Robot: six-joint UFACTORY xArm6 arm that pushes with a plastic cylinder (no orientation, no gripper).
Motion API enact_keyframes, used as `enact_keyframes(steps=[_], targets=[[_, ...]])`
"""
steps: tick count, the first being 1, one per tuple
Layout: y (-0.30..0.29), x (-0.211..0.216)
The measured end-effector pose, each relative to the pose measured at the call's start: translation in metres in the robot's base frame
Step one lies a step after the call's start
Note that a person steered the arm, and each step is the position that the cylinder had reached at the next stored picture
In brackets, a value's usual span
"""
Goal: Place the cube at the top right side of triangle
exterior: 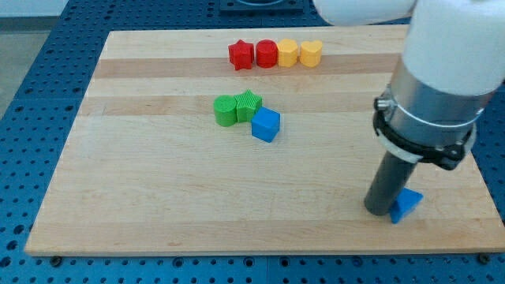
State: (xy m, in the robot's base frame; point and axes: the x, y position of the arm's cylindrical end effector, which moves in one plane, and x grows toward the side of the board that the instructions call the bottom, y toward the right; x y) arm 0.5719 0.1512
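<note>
- Near right: dark rod's tip (380, 211) down on the light wooden board (158, 213), touching the left side of the small blue triangular block (407, 206); holds nothing.
- Middle: blue cube (266, 125), far left of the triangle, touching the green star-shaped block (249, 105); green cylinder (226, 111) beside it.
- Far: row of red star block (241, 55), red cylinder-like block (266, 54), yellow hexagonal block (288, 54), yellow heart-shaped block (311, 53).

White rounded arm housing, grey metal cylinder, black clamp ring, straight dark rod ending at my tip (379, 211).
</note>
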Motion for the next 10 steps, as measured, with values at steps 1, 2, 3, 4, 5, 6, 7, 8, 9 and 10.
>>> enact_keyframes(steps=[1, 2, 3, 4, 5, 6, 7, 8, 9, 10], targets=[[0.014, 0.000], [0.015, 0.001], [-0.043, 0.001], [-0.109, -0.002], [-0.156, -0.035], [-0.186, -0.073], [-0.206, -0.107], [-0.202, -0.136], [-0.173, -0.145], [-0.145, -0.143]])
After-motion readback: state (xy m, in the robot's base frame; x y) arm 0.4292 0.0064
